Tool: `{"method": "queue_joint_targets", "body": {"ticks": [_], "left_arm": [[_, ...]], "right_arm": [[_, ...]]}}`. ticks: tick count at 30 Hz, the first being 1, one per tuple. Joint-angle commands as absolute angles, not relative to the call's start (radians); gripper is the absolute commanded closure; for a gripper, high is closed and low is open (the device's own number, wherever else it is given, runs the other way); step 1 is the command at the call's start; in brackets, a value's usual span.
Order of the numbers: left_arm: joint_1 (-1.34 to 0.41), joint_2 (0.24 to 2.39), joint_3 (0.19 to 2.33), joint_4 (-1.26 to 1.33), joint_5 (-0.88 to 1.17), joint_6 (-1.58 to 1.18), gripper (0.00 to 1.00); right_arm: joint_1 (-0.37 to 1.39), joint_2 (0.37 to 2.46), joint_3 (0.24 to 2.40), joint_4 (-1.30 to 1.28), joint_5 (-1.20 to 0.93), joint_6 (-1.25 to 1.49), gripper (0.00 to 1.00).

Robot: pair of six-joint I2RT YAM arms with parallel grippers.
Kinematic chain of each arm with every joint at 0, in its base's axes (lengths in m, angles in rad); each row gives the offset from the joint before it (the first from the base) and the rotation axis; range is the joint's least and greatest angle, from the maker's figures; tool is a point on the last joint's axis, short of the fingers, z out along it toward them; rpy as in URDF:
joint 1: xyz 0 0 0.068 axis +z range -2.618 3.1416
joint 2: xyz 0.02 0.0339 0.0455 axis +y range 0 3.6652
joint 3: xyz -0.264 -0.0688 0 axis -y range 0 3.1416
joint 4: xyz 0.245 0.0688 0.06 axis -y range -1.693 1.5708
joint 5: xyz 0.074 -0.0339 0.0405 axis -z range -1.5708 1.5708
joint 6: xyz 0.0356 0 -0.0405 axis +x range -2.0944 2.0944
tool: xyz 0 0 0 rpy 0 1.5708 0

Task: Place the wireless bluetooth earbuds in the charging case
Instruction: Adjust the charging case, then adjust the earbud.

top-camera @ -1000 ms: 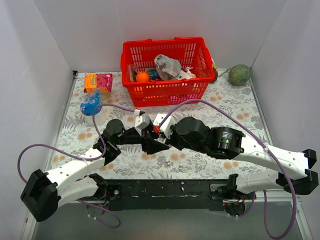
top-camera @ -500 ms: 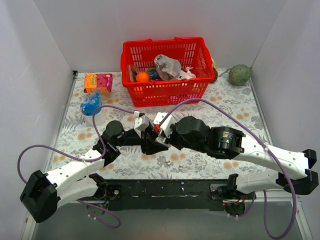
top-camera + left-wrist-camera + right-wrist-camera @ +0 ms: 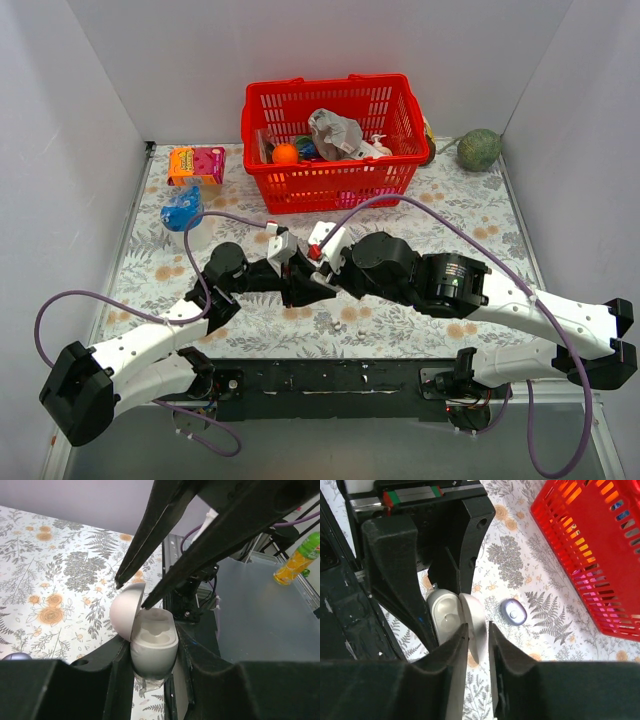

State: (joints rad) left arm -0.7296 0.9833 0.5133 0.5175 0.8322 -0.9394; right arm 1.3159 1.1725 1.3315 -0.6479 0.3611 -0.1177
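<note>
A white charging case (image 3: 152, 645) stands upright between the fingers of my left gripper (image 3: 152, 654), which is shut on its body. Its lid (image 3: 122, 612) hangs open to the left. Its pale wells (image 3: 445, 620) show, and I cannot tell if a bud sits in them. My right gripper (image 3: 131, 595) comes down from above with its jaws a little apart, the tips either side of the lid's top edge (image 3: 471, 615). A small glossy purple oval piece (image 3: 514, 612) lies on the floral cloth just beyond. From above, both grippers (image 3: 305, 283) meet mid-table and hide the case.
A red basket (image 3: 330, 185) full of odds and ends stands at the back. An orange and pink box (image 3: 195, 163) and a blue item (image 3: 182, 210) sit at the back left, a green ball (image 3: 480, 150) at the back right. Purple cables arch over both arms.
The left gripper has closed in on the case and shifted slightly left. The right gripper's jaws have parted a little. Both arms otherwise stay together at the middle.
</note>
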Motion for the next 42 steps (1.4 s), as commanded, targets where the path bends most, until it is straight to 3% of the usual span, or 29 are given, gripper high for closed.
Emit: {"method": "queue_joint_targets", "body": {"ticks": [1,4,10,14,18,23,26,34,42], "left_arm": [[-0.723,0.948,0.471,0.549,0.769,-0.940,1.00],[-0.723,0.917,0.446,0.571,0.716,-0.966,1.00],[-0.723,0.778,0.353,0.591,0.528,-1.032,1.00],[-0.724,0.655,0.293,0.565,0.431,-1.068,1.00],[-0.726,0.569,0.281,0.494,0.405,-1.069,1.00],[-0.726,0.523,0.284,0.449,0.379,-1.077,1.00],[-0.726,0.518,0.284,0.449,0.374,-1.084,1.00],[-0.726,0.491,0.270,0.442,0.382,-1.100,1.00],[-0.726,0.483,0.265,0.440,0.387,-1.103,1.00]], "right_arm": [[1.312,1.144,1.391,-0.581,0.371,-0.034,0.52],[1.255,1.118,1.410,-0.574,0.364,0.031,0.38],[1.072,0.964,1.275,-0.485,0.308,0.164,0.35],[1.009,0.940,1.065,-0.483,0.239,0.265,0.43],[1.009,0.972,0.776,-0.433,0.166,0.383,0.60],[1.012,0.999,0.603,-0.304,0.092,0.475,0.72],[1.019,1.035,0.586,-0.262,0.071,0.483,0.70],[1.084,1.153,0.615,-0.201,0.040,0.506,0.55],[1.117,1.193,0.617,-0.206,0.037,0.523,0.54]]}}
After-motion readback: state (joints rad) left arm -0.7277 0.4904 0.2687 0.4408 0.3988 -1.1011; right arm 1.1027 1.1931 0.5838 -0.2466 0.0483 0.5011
